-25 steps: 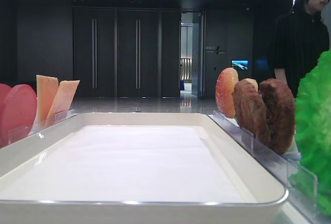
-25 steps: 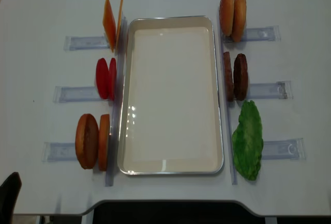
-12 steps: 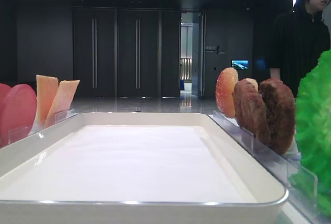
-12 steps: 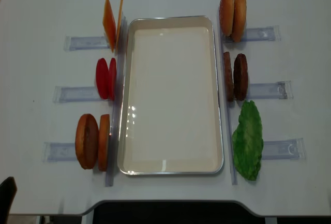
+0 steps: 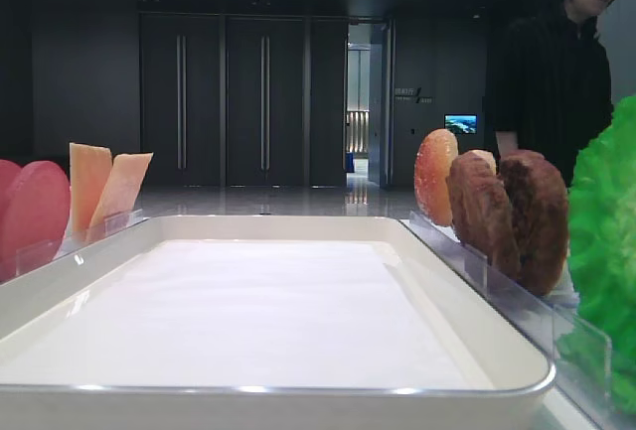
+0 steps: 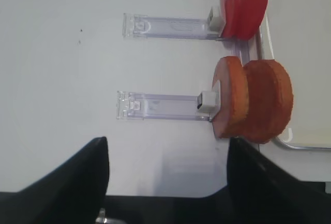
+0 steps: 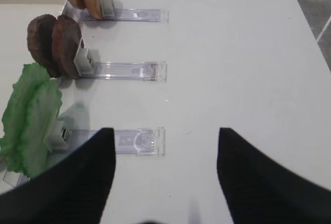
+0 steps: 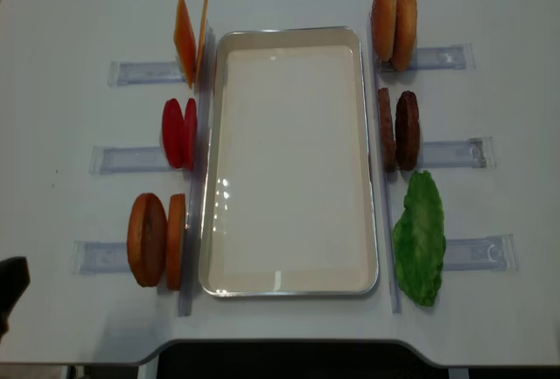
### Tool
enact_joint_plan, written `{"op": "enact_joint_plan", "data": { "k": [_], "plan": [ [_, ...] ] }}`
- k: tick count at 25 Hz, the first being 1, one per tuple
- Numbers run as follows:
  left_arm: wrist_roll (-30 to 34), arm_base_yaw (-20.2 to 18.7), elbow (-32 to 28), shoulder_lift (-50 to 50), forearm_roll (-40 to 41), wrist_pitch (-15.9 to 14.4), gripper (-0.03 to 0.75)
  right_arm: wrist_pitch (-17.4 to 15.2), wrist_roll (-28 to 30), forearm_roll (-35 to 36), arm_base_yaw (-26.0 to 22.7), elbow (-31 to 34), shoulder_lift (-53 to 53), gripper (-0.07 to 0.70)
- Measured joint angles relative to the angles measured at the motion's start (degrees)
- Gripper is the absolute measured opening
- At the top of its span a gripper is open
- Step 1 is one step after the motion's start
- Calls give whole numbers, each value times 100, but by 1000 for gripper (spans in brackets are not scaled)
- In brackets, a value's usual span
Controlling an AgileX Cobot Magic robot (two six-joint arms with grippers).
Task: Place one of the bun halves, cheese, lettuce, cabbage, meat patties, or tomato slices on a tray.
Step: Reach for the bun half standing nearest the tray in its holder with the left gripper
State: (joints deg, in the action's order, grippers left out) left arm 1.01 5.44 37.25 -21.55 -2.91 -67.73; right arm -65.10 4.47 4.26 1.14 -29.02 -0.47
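While nothing held yet: tray (image 8: pixel 289 162) bare, food racked both sides.
Overhead: bun halves (image 8: pixel 157 239) nr tray's left edge, lettuce (image 8: pixel 419 236) on right. Left wrist: left gripper (image 6: pixel 168 169) w/ fingers wide apart, short of buns. Right wrist: right gripper (image 7: pixel 165 169) fingers apart, empty. Best to close across bun's faces, lift clear of holder.
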Motion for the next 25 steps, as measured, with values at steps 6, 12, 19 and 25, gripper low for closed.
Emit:
{"op": "enact_joint_plan", "data": {
  "k": [6,12,19,25],
  "plan": [
    [0,0,728,-1935,-85,36,538,0,0,0,0,0,0,415],
    [6,0,1275,-3080,-86,34,538,0,0,0,0,0,0,415],
    [124,0,1880,-3937,0,-76,538,0,0,0,0,0,0,415],
    [131,0,2029,-4249,291,-223,538,0,0,0,0,0,0,415]
  ]
}}
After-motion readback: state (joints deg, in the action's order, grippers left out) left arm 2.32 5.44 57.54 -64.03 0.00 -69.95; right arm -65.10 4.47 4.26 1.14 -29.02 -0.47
